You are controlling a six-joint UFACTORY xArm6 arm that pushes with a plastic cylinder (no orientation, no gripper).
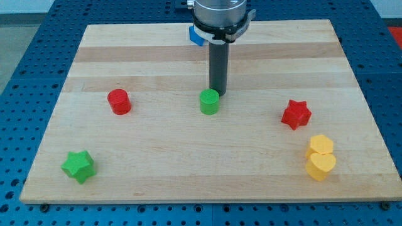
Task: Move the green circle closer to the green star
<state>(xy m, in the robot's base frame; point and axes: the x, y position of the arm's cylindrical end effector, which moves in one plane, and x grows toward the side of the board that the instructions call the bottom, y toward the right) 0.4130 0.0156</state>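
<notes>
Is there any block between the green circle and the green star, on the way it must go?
Nothing visible blocks it. My tip is right behind the green circle, on its upper-right side. The green star lies toward the view's lower left, over bare board. The red circle stands above that line.

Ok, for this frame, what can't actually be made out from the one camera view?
- My tip: its very end sits just behind the green circle block; contact cannot be told.
- Blue block: mostly hidden by the arm's housing, shape unreadable.
- Arm above the housing: cut off by the view's top.
- The two yellow blocks: they overlap, so the rear one's shape is unclear.
</notes>
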